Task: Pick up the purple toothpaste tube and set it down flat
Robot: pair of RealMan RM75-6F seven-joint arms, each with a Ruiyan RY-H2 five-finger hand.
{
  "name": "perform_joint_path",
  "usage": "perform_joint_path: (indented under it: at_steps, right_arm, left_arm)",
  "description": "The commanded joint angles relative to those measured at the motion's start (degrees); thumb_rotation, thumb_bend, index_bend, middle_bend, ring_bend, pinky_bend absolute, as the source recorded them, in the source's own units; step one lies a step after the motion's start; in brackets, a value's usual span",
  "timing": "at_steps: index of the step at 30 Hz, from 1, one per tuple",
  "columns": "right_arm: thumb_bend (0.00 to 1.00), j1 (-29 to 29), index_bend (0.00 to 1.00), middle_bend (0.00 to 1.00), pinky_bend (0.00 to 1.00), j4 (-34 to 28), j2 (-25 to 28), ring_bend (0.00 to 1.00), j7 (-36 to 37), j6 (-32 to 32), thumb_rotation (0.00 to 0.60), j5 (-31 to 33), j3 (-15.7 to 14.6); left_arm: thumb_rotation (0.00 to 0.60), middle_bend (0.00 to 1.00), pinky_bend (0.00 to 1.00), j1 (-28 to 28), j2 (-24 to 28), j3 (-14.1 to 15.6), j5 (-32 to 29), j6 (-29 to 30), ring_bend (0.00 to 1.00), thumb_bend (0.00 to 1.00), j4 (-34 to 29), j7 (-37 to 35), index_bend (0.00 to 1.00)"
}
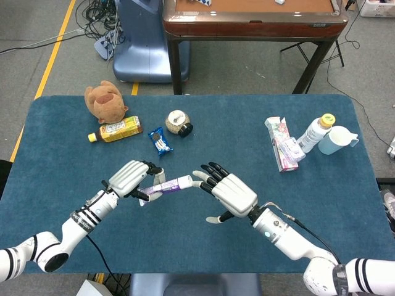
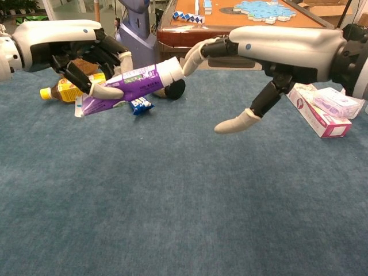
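The purple toothpaste tube with a white cap is held above the blue table, tilted, cap end higher and toward the right. My left hand grips its flat tail end between thumb and fingertips. My right hand hovers just right of the cap with its fingers spread; one fingertip touches the cap and the thumb hangs free below.
A plush bear, a yellow bottle, a blue snack packet and a round jar lie at the back left. A pink box, a white bottle and a cup stand at the back right.
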Motion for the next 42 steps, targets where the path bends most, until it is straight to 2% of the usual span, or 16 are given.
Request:
perform_joint_path:
  at_steps: [1, 6, 10, 14, 16, 22, 28, 42]
  right_arm:
    - [0.17, -1.17, 0.22, 0.11, 0.00, -1.32, 1.52, 0.00, 4.06, 1.98, 0.483, -1.48, 0.04]
    - [0.17, -2.52, 0.22, 0.11, 0.00, -2.33, 4.13, 0.00, 13.17, 5.11, 0.483, -4.70, 0.81]
    - [0.14, -2.30, 0.21, 0.10, 0.00, -1.27, 3.44, 0.00, 17.29, 6.34, 0.482, -5.60, 1.79]
    - [0.07, -1.12, 0.04, 0.03, 0.00, -0.49, 1.22, 0.00, 20.90, 5.50, 0.483, -4.78, 2.53]
    - [0.03, -0.72, 0.00, 0.00, 0.00, -0.08, 0.12, 0.00, 22.72, 5.47, 0.484, -4.57, 2.88]
    - [0.00, 0.45, 0.00, 0.00, 0.00, 1.98, -3.95, 0.00, 31.28, 5.74, 0.484, -4.62, 3.78]
    - [0.00, 1.48, 0.00, 0.00, 0.00, 4.75, -7.36, 0.00, 36.86, 5.93, 0.481, -4.73, 4.24]
    - [0.00, 2.72, 0.00, 0.00, 0.00, 9.46, -13.26, 0.00, 41.43, 6.42, 0.480, -3.69, 4.46]
  left_arm:
    - [0.600, 0.63, 0.37, 1.07, 0.03, 0.71, 1.27, 1.60, 0.41, 0.45, 0.19, -0.66, 0.56]
    - [0.600, 0.63, 0.39, 2.73, -0.95, 1.94, 3.74, 4.79, 0.43, 0.45, 1.13, -0.94, 0.56]
    - [0.600, 0.63, 0.43, 3.20, -2.00, 2.42, 5.63, 6.57, 0.47, 0.45, 1.57, -1.11, 0.56]
    - [0.600, 0.64, 0.47, 3.17, -2.94, 2.41, 7.00, 7.79, 0.51, 0.45, 1.45, -1.31, 0.56]
    - [0.600, 0.64, 0.48, 3.06, -3.30, 2.39, 7.42, 8.08, 0.51, 0.45, 1.42, -1.27, 0.56]
    - [0.600, 0.65, 0.49, 2.46, -4.43, 2.01, 7.65, 8.19, 0.52, 0.45, 1.31, -0.70, 0.56]
    - [0.600, 0.65, 0.49, 1.91, -5.06, 1.49, 7.08, 7.88, 0.52, 0.45, 1.20, -0.31, 0.56]
    - [0.600, 0.65, 0.49, 1.12, -5.40, 0.44, 5.49, 7.20, 0.52, 0.45, 0.89, -0.84, 0.56]
